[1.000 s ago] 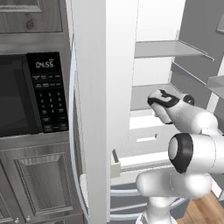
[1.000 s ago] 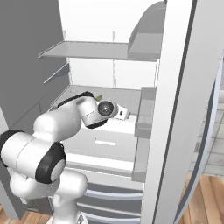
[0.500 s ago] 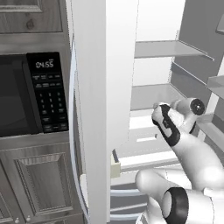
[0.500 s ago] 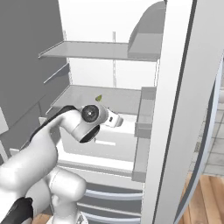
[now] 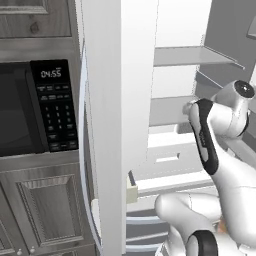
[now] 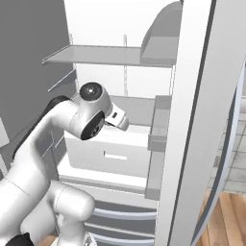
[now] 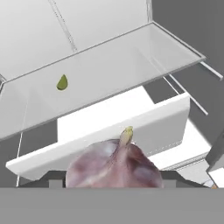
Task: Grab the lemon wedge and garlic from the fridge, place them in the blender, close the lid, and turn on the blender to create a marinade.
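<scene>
In the hand view a purple-white garlic bulb [image 7: 114, 162] sits right against the camera, and my gripper [image 7: 114, 177] is shut on it, with dark finger tips at either side. Beyond it, the small yellow-green lemon wedge [image 7: 62, 82] lies at the back left of a flat shelf [image 7: 131, 65] in the open fridge [image 6: 120, 53]. My hand [image 6: 117, 119] hangs in front of that shelf, above the white drawer [image 6: 110, 153]. In the left base view the forearm [image 5: 205, 135] hides the fingers. The blender and the lid are out of view.
A black microwave [image 5: 30, 110] with a keypad stands left of the fridge's white door edge [image 5: 120, 125], over a grey cabinet door [image 5: 45, 210]. Door bins [image 6: 161, 120] jut out close to the right of my hand. Wooden floor [image 6: 226, 216] lies at the lower right.
The arm has folded: the wrist joint has risen and the hand has drawn back from the shelf towards the base, with the garlic still in it.
</scene>
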{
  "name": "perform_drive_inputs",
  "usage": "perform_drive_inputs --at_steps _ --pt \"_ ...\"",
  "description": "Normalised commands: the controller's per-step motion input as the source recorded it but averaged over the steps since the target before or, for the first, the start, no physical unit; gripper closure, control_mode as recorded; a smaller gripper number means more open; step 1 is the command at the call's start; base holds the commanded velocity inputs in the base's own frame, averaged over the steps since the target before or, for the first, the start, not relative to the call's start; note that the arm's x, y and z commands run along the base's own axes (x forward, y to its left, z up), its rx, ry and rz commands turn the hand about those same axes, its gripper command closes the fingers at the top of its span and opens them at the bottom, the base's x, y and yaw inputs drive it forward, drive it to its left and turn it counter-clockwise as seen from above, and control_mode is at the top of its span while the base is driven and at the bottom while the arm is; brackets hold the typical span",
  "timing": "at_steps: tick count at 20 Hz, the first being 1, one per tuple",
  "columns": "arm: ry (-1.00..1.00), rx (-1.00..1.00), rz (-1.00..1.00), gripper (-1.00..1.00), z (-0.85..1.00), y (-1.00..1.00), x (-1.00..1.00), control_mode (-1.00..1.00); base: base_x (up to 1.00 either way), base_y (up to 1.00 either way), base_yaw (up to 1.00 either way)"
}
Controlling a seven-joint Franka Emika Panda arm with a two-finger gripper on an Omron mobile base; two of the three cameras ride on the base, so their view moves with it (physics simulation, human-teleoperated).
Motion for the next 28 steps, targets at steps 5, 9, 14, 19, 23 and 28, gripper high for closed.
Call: perform_drive_inputs --at_steps 5,9,14,19,23,28 --pt "0.00 0.00 0.04 1.00 -0.11 0.36 -1.00 -1.00 0.00 0.00 0.00" --pt "0.00 0.00 0.01 1.00 -0.01 0.22 -1.00 -1.00 0.00 0.00 0.00" --pt "0.04 -0.02 0.00 1.00 0.00 0.26 -1.00 -1.00 0.00 0.00 0.00" --pt "0.13 -0.15 0.03 1.00 -0.09 0.53 -0.32 -1.00 0.00 0.00 0.00" --pt "0.03 0.00 0.00 1.00 -0.15 0.09 -0.09 -1.00 0.00 0.00 0.00" --pt "0.00 0.00 0.00 1.00 -0.11 0.00 -0.43 1.00 -0.20 0.00 0.00"
